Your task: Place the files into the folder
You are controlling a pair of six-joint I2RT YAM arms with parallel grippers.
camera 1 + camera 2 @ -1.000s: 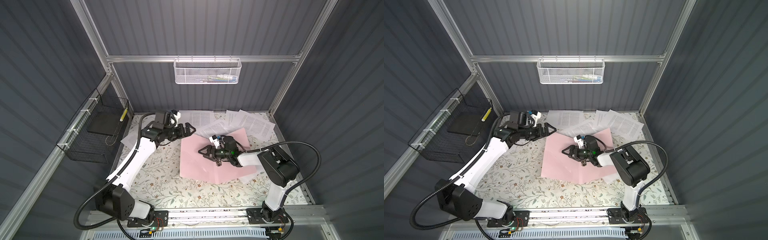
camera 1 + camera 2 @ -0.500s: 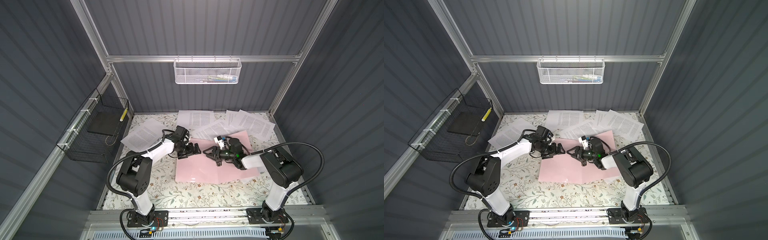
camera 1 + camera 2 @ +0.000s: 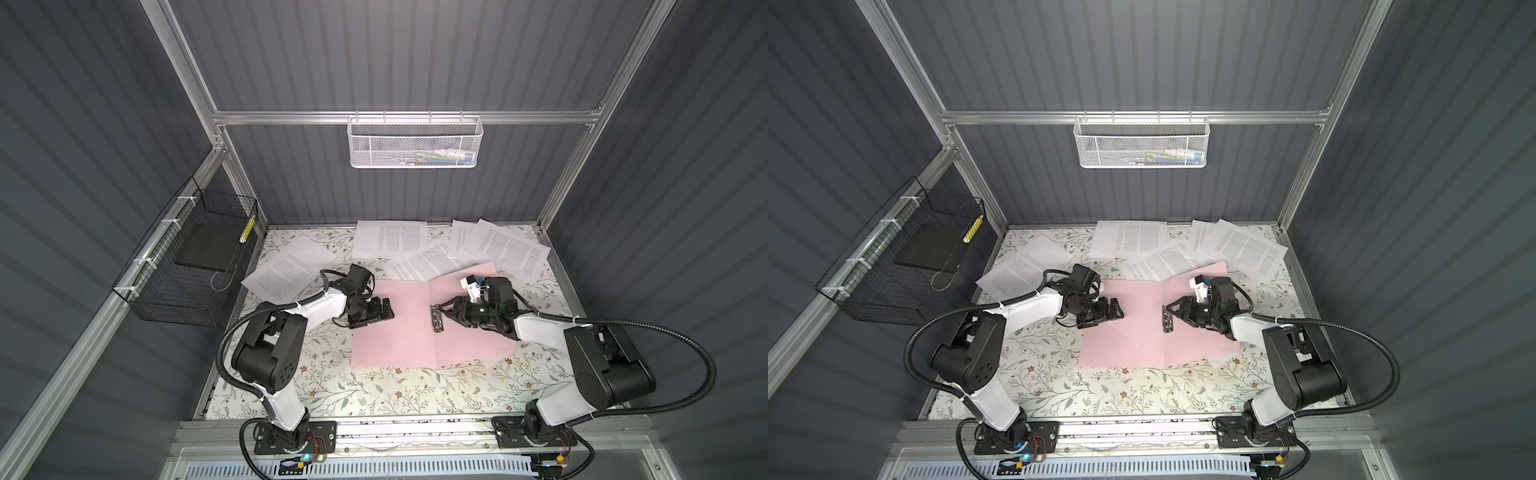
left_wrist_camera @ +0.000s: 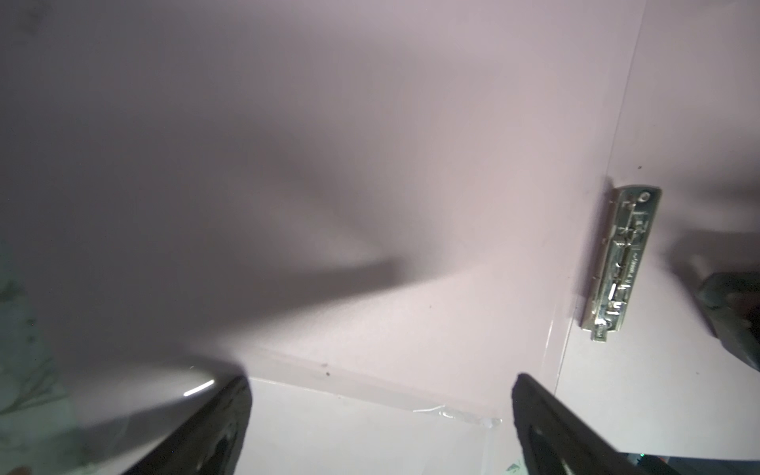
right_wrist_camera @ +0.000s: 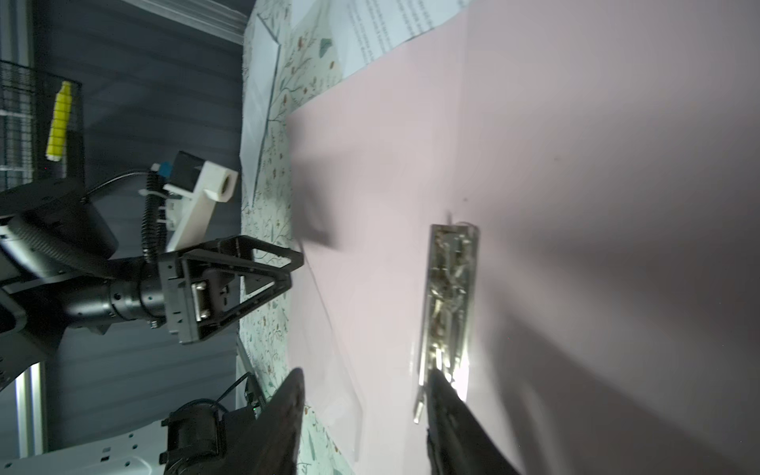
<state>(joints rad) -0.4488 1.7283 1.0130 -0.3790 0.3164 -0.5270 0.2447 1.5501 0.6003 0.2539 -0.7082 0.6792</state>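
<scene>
The folder (image 3: pixel 395 336) is lying open and flat mid-bench (image 3: pixel 374 395). Its spine is running near-to-far in both top views, with the halves spreading left and right. The metal clip (image 3: pixel 437 319) is sitting just right of the spine, its long axis running along the spine, near-to-far.

The files (image 3: pixel 390 241) are lying flat and scattered along the far side of the bench, outside the folder, with text blocks facing different ways. One sheet (image 3: pixel 286 272) is lying at the far left. Another is overlapping the folder's far edge; can't tell which is on top.

The left gripper (image 3: pixel 388 319) is hovering low over the folder's left half, pointing right toward the clip. Its jaws are standing wide apart, holding nothing.

The right gripper (image 5: pixel 366 378) is reaching in from the right, pointing left. Its jaws are standing partly apart, with a clear gap in the right wrist view. One finger (image 5: pixel 452 411) is hovering above the clip, and nothing is being clamped between the jaws.
</scene>
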